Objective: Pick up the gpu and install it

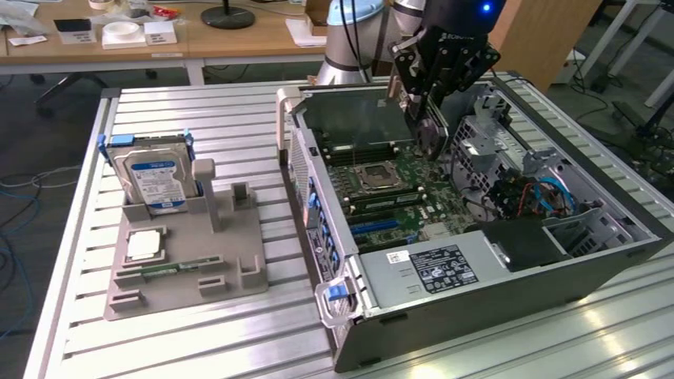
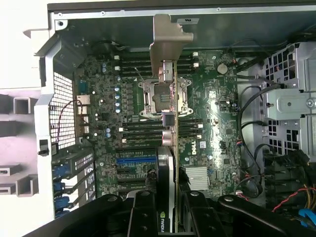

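Observation:
The gpu [image 1: 358, 115] is a dark card hanging over the open computer case [image 1: 616, 249], above the motherboard [image 1: 406, 197]. My gripper [image 1: 427, 126] is shut on its end nearest the arm. In the wrist view the gpu [image 2: 174, 148] shows edge-on, with the silver end bracket [image 2: 167, 37] at its far end and the black cooler by the fingers [image 2: 143, 215]. My gripper [image 2: 168, 210] clamps the card from both sides. The card hangs over the processor socket [image 2: 153, 96] and the memory slots, with the blue expansion slot [image 2: 136, 161] off to one side.
On the exterior view's left, a grey fixture [image 1: 226, 257] holds a hard drive [image 1: 156, 178] upright, a processor [image 1: 145, 245] and a memory stick [image 1: 169, 267]. The case lies on a slatted metal table [image 1: 189, 339]. Drive cages and cables [image 1: 537, 193] fill the case's right side.

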`<action>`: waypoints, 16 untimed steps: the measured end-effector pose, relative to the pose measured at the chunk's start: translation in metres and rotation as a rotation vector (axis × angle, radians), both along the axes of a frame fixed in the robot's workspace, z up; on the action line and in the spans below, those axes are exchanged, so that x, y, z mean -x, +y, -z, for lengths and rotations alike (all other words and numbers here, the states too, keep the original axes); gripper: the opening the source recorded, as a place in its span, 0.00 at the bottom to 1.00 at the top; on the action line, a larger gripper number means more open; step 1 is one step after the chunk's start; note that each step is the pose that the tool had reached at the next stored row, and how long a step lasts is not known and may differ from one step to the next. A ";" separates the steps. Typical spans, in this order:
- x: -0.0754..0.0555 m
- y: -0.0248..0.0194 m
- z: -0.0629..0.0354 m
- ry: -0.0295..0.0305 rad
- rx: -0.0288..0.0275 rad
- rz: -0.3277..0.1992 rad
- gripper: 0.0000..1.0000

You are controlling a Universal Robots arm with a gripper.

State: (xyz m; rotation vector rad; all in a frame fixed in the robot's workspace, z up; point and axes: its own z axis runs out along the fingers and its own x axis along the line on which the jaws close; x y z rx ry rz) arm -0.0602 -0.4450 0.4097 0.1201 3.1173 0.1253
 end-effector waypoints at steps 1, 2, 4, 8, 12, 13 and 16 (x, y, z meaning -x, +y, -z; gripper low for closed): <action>0.000 0.0000 0.0000 0.0000 0.0000 0.000 0.27; 0.000 0.0000 0.0000 0.0000 -0.0001 0.000 0.27; -0.001 0.0000 0.0001 -0.0001 -0.0001 0.000 0.27; -0.009 0.0000 0.0001 0.0000 0.0000 0.000 0.27; -0.018 0.0000 0.0001 0.0001 0.0000 0.000 0.27; -0.020 0.0000 0.0001 0.0000 0.0000 0.000 0.27; -0.023 0.0000 0.0001 0.0001 0.0000 0.000 0.27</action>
